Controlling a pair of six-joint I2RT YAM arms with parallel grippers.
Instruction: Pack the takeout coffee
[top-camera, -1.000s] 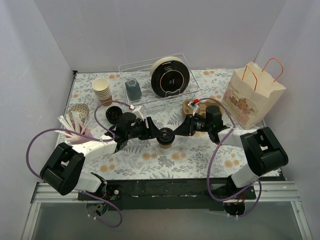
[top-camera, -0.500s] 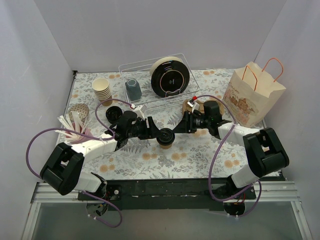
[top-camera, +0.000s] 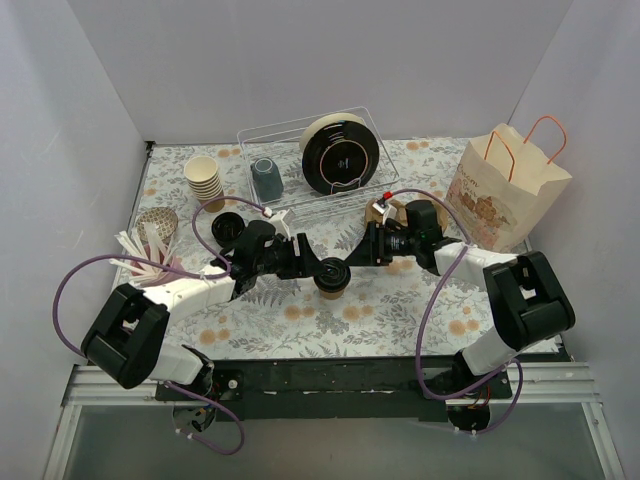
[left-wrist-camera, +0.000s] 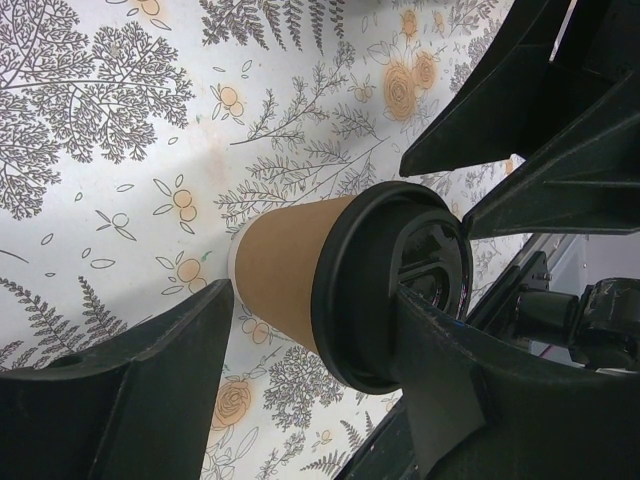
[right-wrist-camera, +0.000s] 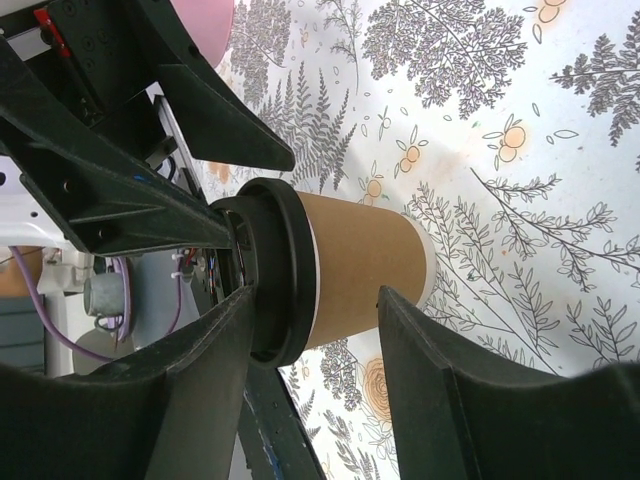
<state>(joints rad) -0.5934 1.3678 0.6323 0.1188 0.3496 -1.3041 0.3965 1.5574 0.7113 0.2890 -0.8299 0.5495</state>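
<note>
Where the two arms meet, just below the middle of the overhead frame, the takeout coffee (top-camera: 333, 277) stands upright on the flower-printed bench (top-camera: 300, 325) with its black lid on. The left tool (top-camera: 316, 267) sits just to its left in that frame and the right tool (top-camera: 354, 259) just to its right, so the takeout coffee is between their tips.

Seen from the left wrist, the takeout coffee (left-wrist-camera: 285, 268) lies across the centre of the frame, lid to the right. The left tool (left-wrist-camera: 312, 300) is spread wide. One finger is at lower left near the base and the other at lower right, overlapping the lid's rim. Whether that finger presses on the lid I cannot tell.

Seen from the right wrist, the takeout coffee (right-wrist-camera: 365, 262) fills the centre, lid to the left. The right tool (right-wrist-camera: 318, 298) is likewise wide, its fingers framing the paper wall from below with no clear contact.

A paper bag (top-camera: 505, 190) stands at the right edge of the overhead frame, well apart from the takeout coffee.
</note>
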